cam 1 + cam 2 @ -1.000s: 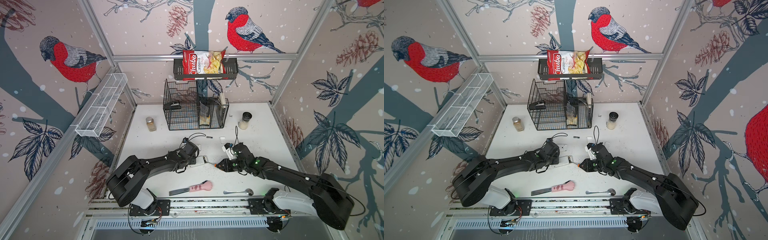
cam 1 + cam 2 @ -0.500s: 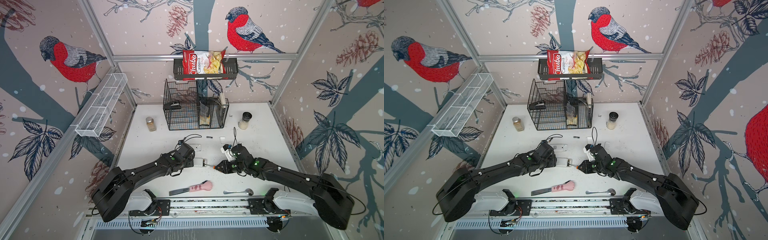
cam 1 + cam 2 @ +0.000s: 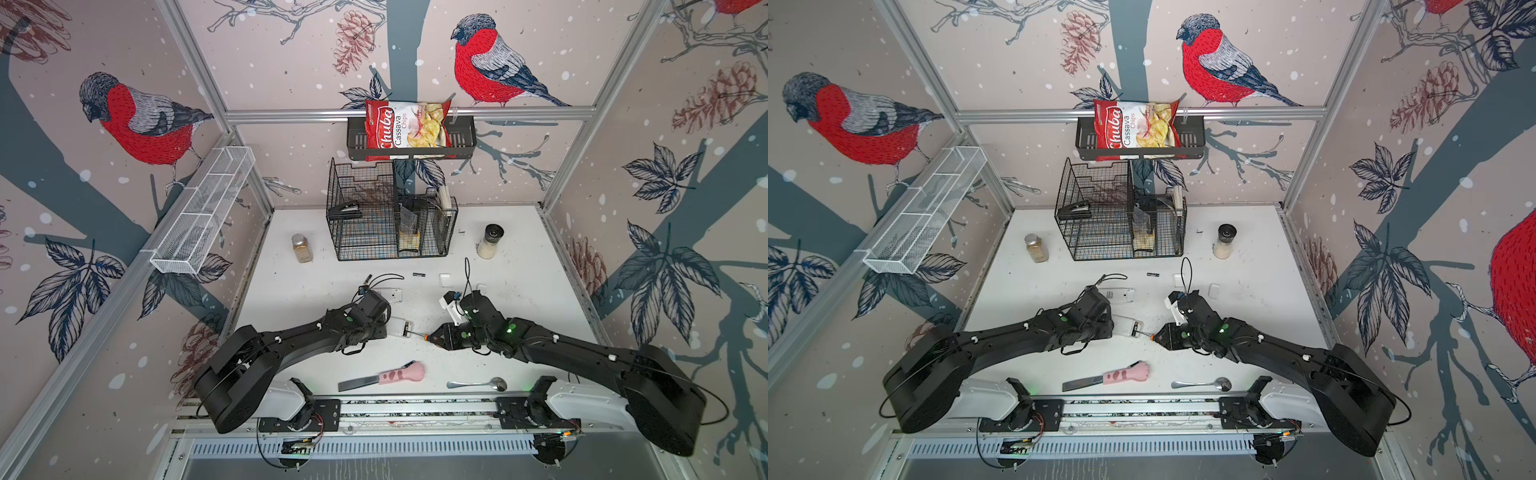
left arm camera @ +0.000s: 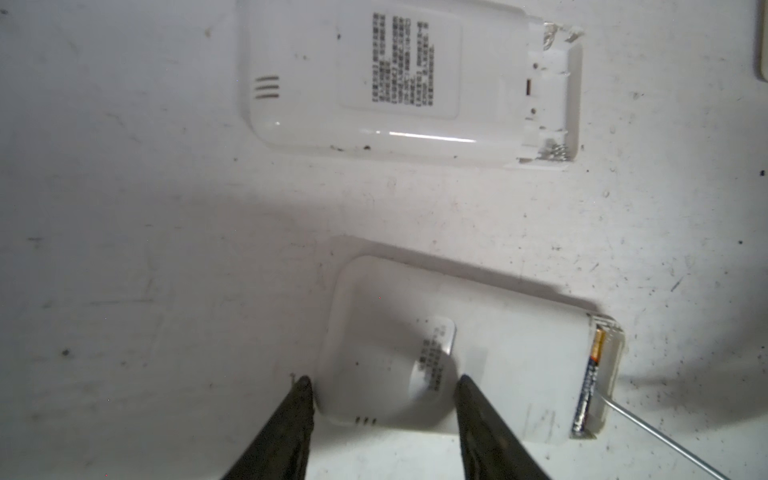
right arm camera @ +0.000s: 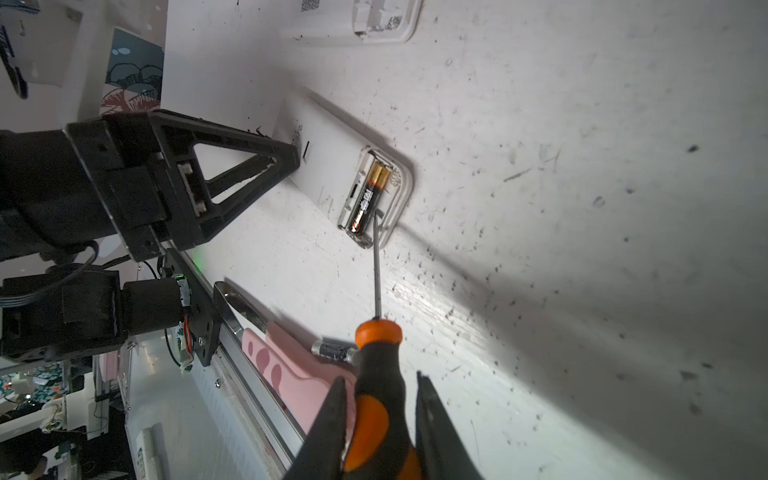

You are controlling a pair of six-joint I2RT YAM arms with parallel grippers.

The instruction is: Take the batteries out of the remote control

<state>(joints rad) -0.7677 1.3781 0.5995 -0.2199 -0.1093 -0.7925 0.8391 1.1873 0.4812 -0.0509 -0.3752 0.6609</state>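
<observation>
A white remote control (image 3: 400, 328) (image 4: 498, 353) lies back up with its compartment open. A black battery (image 5: 366, 198) (image 4: 587, 384) sits inside. My left gripper (image 4: 383, 381) (image 3: 384, 328) stands over the remote's other end, jaws apart. One fingertip (image 4: 305, 388) is at the end edge, the other rests on the remote's back. My right gripper (image 5: 380, 377) (image 3: 438, 337) is shut on an orange-and-black screwdriver (image 5: 379, 357), whose tip is in the compartment beside the battery. Loose batteries lie by the pink handle (image 5: 334, 349) and farther back (image 3: 419, 274).
A second white remote (image 3: 392, 294) (image 4: 399, 83) lies behind with its compartment empty, and small white covers (image 3: 444, 279) lie near it. A pink-handled knife (image 3: 386, 377) and spoon (image 3: 478, 384) lie at the front rail. Wire basket (image 3: 390, 249) and two jars (image 3: 302, 248) (image 3: 490, 241) stand at the back.
My left gripper moved a little toward the front and its arm swung out and back. The right gripper with the screwdriver has hardly moved.
</observation>
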